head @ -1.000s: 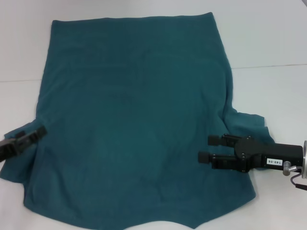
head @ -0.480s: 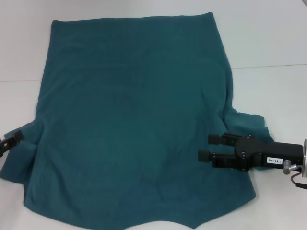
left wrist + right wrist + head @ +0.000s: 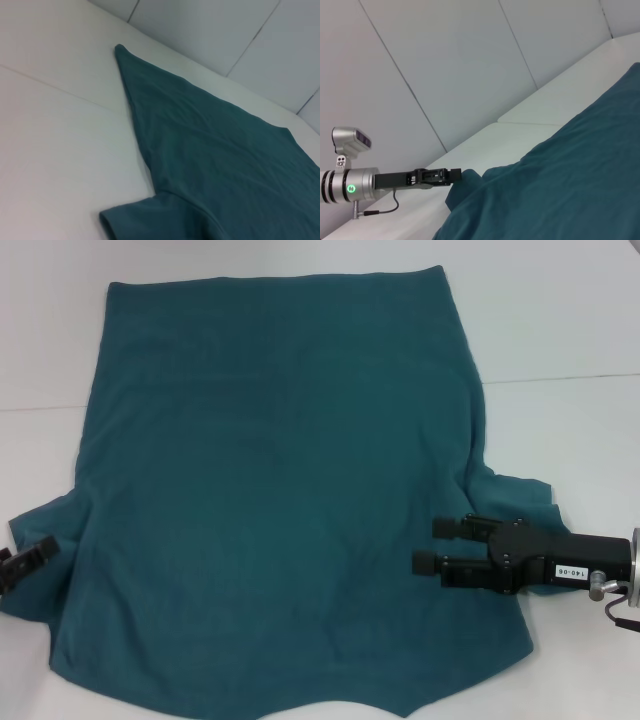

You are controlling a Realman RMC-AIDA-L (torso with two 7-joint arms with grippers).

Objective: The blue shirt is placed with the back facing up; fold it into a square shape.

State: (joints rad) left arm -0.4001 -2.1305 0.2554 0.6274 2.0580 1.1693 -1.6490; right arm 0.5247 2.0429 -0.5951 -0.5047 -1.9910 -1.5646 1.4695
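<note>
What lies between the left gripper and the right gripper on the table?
In the head view, only the blue shirt lies between them: left gripper at its left sleeve, right gripper open over its right side. Nothing else shows there.

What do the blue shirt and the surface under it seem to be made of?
The blue shirt looks like soft, matte knit fabric, perhaps cotton: it shows shallow wrinkles and no shine. The table looks like a smooth white hard panel, maybe laminate, with a thin seam line; the exact material is unclear.
</note>
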